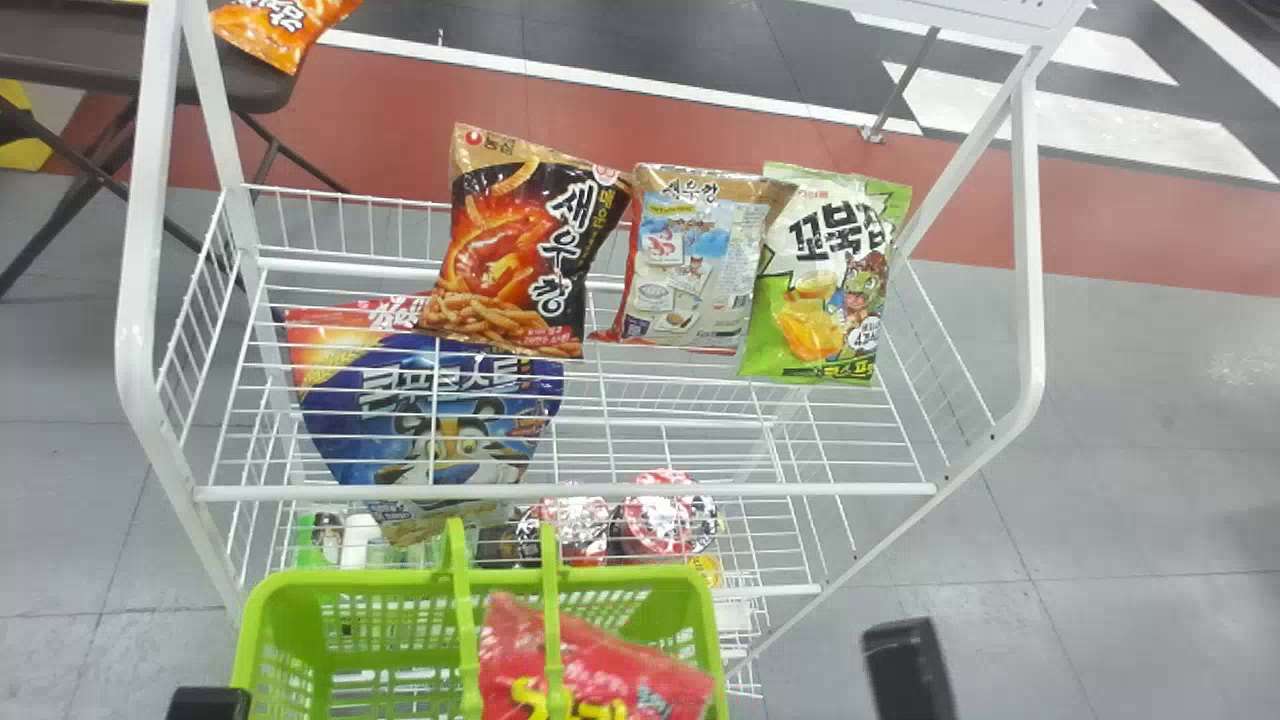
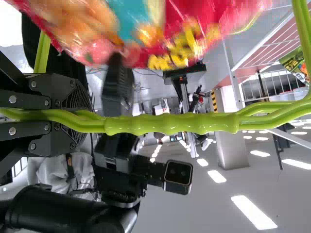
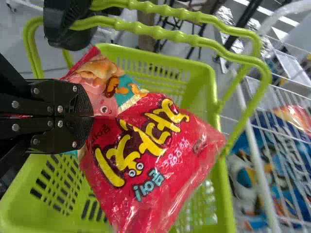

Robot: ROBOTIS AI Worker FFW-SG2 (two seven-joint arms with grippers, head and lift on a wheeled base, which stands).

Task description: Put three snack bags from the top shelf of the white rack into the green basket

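My right gripper (image 1: 905, 668) is at the head view's lower right. In the right wrist view that gripper (image 3: 91, 116) is shut on one corner of a red snack bag (image 3: 141, 160). The bag (image 1: 590, 665) hangs over the opening of the green basket (image 1: 275, 625), behind its handles; how deep it hangs I cannot tell. A black part of my left gripper (image 1: 207, 703) shows at the bottom left. Seen from its wrist, the left gripper (image 2: 87, 119) is shut on the basket handles (image 2: 170, 124). Three bags, black-orange (image 1: 520, 250), beige (image 1: 695, 255) and green (image 1: 825, 275), lean on the rack's top shelf.
The white rack (image 1: 565, 491) stands just beyond the basket. On its lower level are a blue bag (image 1: 430, 410) and round cups (image 1: 665, 515). At the back left, an orange bag (image 1: 275, 30) lies on a dark table (image 1: 225, 75).
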